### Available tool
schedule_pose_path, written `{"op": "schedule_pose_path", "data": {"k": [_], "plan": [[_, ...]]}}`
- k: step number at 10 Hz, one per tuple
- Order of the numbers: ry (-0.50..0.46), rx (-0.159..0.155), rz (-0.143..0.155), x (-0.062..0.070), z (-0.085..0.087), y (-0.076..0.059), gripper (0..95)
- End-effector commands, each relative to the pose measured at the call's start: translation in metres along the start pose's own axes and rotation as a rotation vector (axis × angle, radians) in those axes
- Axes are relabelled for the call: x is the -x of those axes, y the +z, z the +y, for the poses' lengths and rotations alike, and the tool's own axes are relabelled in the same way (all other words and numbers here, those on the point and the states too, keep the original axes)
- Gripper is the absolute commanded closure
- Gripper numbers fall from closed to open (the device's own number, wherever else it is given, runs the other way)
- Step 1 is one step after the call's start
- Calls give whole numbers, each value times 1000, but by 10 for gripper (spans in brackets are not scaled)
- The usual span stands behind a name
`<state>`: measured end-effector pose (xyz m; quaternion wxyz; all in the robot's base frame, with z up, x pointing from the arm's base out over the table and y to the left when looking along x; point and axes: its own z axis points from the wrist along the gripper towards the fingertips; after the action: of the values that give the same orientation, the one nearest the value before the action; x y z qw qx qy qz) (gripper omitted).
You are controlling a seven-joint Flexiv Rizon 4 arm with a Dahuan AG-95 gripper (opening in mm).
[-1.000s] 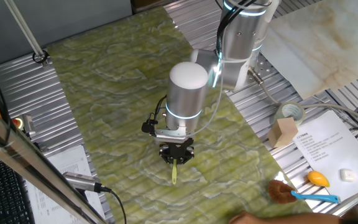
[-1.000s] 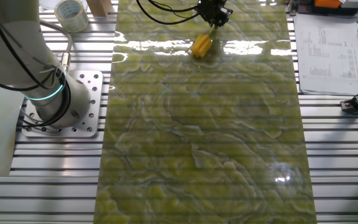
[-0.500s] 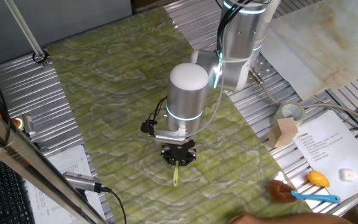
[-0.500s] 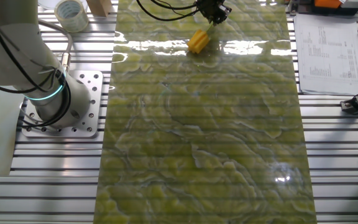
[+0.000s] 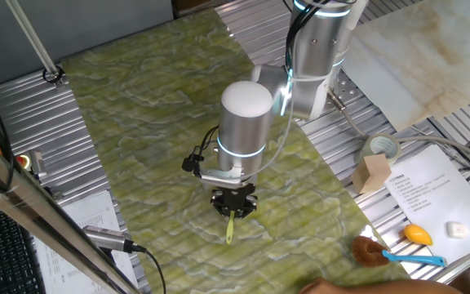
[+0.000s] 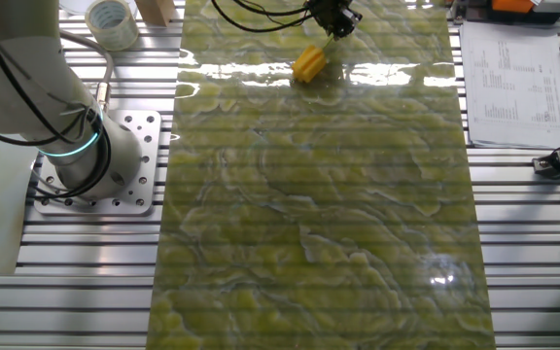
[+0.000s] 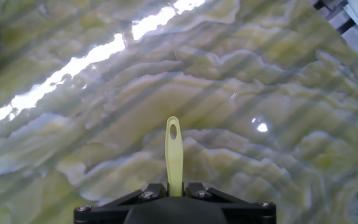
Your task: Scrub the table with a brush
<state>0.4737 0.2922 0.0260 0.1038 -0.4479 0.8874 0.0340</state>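
Yellow brush [image 6: 310, 64] on table [image 6: 319, 214], gripper [image 5: 232, 204] clamping handle

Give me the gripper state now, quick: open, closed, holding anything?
Gripper: closed on the brush, gripping its thin handle, with the yellow head down at the table.

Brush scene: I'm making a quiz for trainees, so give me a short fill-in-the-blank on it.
1. The gripper is shut on the ___.
2. The brush has a head coloured ___.
3. The brush head rests on the ___.
4. The tip of the handle has a small ___.

Missing words: brush; yellow; table; hole.
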Motion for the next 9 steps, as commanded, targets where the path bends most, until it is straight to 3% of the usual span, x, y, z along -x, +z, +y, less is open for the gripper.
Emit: {"op": "schedule_pose_path", "data": {"k": [1, 2, 4, 6, 9], "plan": [[23, -10, -2, -1, -1, -1, 950], [34, -15, 4, -1, -2, -1, 950], [-32, -37, 28, 0, -2, -2, 950], [-135, -67, 31, 0, -2, -2, 950], [-156, -92, 30, 0, -2, -2, 950]]}}
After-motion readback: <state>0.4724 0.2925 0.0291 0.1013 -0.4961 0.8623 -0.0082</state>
